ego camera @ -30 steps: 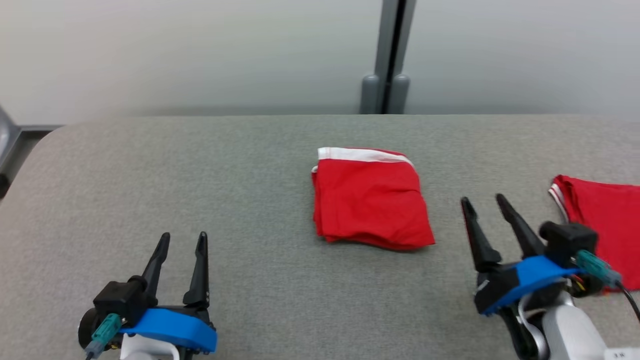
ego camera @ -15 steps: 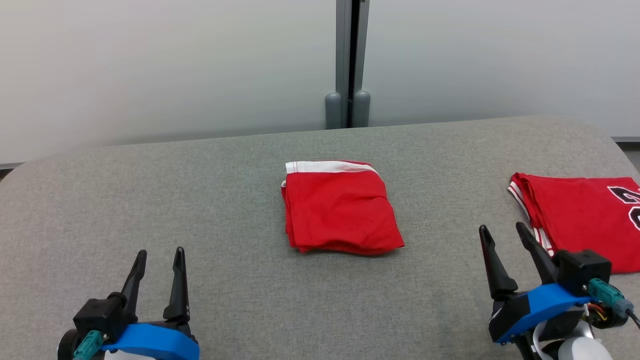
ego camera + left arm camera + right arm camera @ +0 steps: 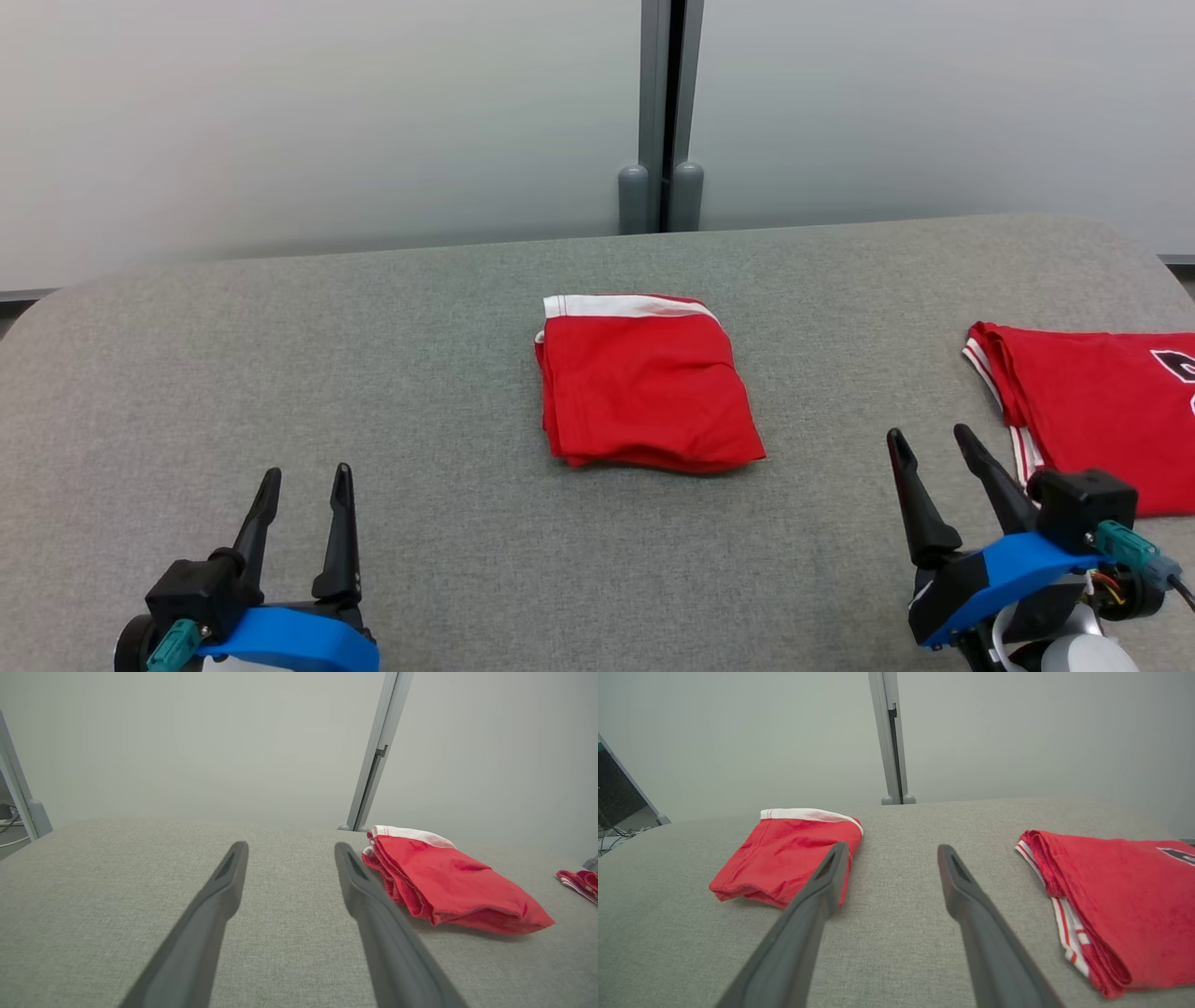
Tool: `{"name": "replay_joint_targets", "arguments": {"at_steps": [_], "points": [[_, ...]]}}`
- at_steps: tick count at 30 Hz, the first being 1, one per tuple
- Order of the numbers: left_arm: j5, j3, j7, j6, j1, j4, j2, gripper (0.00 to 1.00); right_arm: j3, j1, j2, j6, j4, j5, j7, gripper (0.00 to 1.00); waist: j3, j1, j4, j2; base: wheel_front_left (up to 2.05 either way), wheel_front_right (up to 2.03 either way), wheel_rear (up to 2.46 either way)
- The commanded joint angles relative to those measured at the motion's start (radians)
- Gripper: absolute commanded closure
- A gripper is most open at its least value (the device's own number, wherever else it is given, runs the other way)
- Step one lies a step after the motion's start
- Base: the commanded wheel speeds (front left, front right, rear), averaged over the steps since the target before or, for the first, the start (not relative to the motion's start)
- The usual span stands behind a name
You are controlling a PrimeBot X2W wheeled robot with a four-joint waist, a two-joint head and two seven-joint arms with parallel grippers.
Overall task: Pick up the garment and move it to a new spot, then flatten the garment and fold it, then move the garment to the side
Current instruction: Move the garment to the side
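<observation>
A red garment [image 3: 647, 383] with a white band lies folded at the middle of the grey table; it also shows in the left wrist view [image 3: 448, 882] and the right wrist view [image 3: 784, 854]. My left gripper [image 3: 307, 469] hovers open and empty near the front left, well short of the garment; from its wrist camera the left gripper [image 3: 290, 845] points just left of the fabric. To the garment's right my right gripper [image 3: 928, 430] is open and empty too. Its own camera shows the right gripper [image 3: 892, 846] aimed at bare table between the two red pieces.
A second folded red garment [image 3: 1102, 411] with striped trim and a black number lies at the table's right edge, close to my right gripper, and shows again in the right wrist view [image 3: 1115, 896]. A grey post [image 3: 663, 112] stands behind the padded table [image 3: 373, 355].
The head camera has turned, so the whole picture shifted and more of the right-hand garment shows. Both garments lie as before and both grippers remain open.
</observation>
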Motion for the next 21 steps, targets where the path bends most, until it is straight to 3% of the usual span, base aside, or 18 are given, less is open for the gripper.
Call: {"name": "replay_joint_targets", "arguments": {"at_steps": [1,6,12,21], "points": [[0.003,-0.001,-0.004,0.001,0.007,-0.006,-0.001,0.00,0.003,0.008,0.001,0.001,-0.005,0.006,0.004,0.00,0.003,0.0001,0.002,0.0000,0.00,0.00,0.00],[0.004,-0.008,-0.003,0.005,-0.016,-0.016,-0.002,0.00,0.017,-0.038,0.001,0.001,-0.004,0.032,0.053,0.00,0.029,0.0001,0.020,0.0000,0.00,0.00,0.00],[0.013,-0.030,0.002,-0.004,-0.064,-0.041,-0.006,0.00,-0.016,-0.194,0.000,0.001,0.072,0.039,0.285,0.00,0.100,0.0001,0.076,0.0000,0.00,0.00,0.00],[0.024,-0.073,0.000,-0.022,-0.150,-0.041,-0.013,0.00,-0.058,-0.509,0.000,0.001,0.381,0.033,0.447,0.00,0.207,0.0001,0.176,0.0000,0.00,0.00,0.00]]}}
